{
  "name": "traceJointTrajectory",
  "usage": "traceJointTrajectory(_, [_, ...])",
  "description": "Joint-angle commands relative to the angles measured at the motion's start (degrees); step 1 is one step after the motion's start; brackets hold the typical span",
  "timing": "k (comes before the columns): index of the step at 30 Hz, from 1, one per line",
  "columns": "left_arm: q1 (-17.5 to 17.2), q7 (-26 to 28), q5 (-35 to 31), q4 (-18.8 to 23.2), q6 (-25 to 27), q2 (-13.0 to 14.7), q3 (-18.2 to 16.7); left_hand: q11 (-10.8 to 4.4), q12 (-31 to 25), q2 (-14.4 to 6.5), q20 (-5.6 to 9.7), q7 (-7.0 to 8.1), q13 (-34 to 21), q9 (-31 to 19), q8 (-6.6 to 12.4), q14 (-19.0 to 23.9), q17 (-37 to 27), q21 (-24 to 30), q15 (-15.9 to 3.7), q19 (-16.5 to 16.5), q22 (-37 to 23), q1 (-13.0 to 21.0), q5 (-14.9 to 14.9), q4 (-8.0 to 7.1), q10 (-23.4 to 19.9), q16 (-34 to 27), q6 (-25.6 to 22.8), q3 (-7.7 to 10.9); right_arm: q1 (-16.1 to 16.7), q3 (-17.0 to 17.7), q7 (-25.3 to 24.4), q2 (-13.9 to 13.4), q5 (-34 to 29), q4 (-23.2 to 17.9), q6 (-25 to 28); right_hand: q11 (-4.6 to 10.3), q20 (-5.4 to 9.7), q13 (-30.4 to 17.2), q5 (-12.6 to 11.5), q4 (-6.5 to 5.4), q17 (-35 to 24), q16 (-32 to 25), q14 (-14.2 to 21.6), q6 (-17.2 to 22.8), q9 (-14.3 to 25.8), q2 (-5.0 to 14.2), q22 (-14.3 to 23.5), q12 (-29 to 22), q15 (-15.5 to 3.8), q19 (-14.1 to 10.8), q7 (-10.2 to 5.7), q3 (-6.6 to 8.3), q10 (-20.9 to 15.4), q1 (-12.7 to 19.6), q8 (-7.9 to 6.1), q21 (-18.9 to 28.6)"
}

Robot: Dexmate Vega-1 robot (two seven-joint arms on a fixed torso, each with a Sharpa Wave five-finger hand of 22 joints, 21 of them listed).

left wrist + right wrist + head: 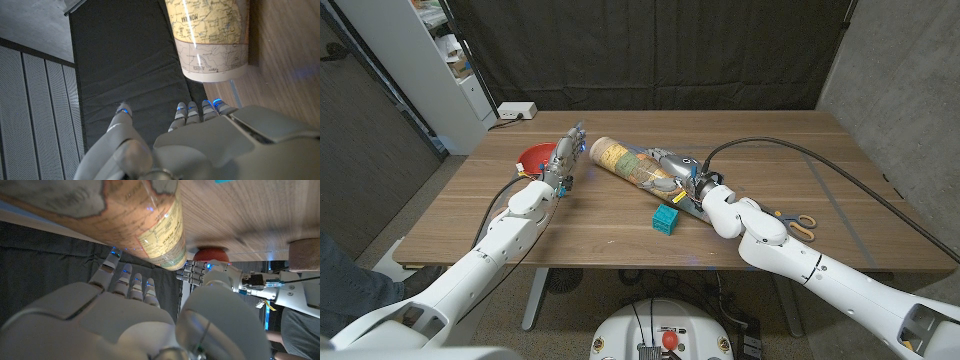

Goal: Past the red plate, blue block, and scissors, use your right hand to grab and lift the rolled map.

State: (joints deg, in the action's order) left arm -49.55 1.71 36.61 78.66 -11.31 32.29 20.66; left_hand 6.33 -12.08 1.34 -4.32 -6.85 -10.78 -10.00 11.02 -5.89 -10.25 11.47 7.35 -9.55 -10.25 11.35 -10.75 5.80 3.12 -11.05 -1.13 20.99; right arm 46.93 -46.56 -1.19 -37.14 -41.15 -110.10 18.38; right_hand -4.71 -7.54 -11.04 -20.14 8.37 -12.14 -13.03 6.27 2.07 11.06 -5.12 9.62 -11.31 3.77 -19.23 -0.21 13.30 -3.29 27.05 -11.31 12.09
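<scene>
the rolled map [632, 166] lies on the wooden table [800, 170] near its middle, long axis running diagonally from its far-left end toward the right hand [678, 177] at its nearer end. the right hand sits at that end, fingers reaching along and over the roll; whether they have closed on it cannot be told, though the right wrist view shows the fingers [131, 282] extended just under the map. the left hand [565, 155] stands beside the far end, fingers apart, holding nothing. the right hand is clearly the nearer. red plate [535, 155], blue block [666, 218] and scissors [796, 222] lie apart from the roll.
</scene>
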Motion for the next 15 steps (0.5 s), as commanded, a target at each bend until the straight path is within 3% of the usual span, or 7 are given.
traceJointTrajectory(1, [0.1,-0.1,0.1,-0.1,0.1,0.2,0.0,0.3,0.0,-0.6,-0.25,-0.3,-0.3,-0.3,-0.12,0.2,-0.3,-0.1,0.26,0.0,-0.1,0.1,0.1,0.3,-0.1,0.1,-0.3,0.08,-0.6,-0.8,-0.2,0.4,0.4,1.1,0.2,-0.33,-0.54,-0.4,-0.5,0.02,-0.1,-0.3,0.5,0.7,0.2,0.17,0.1,-0.6,-0.06,-1.0,-0.2,0.35,-0.4,0.8,-0.33,0.5])
traceJointTrajectory(15, [0.0,-0.1,0.2,-0.1,0.2,0.2,0.0,0.42,0.0,-0.7,-0.6,-0.31,-0.3,-0.3,-0.14,0.5,-0.3,0.0,0.36,0.1,-0.1,0.1,0.2,0.39,-0.3,0.0,-0.3,0.05,-1.2,-1.4,0.7,0.1,0.7,1.8,0.8,-0.31,-0.55,-0.4,-0.8,0.05,-0.1,-0.2,0.3,1.6,0.2,0.19,0.1,-0.7,0.09,-1.0,-0.48,0.39,-0.9,1.2,-0.63,0.2])
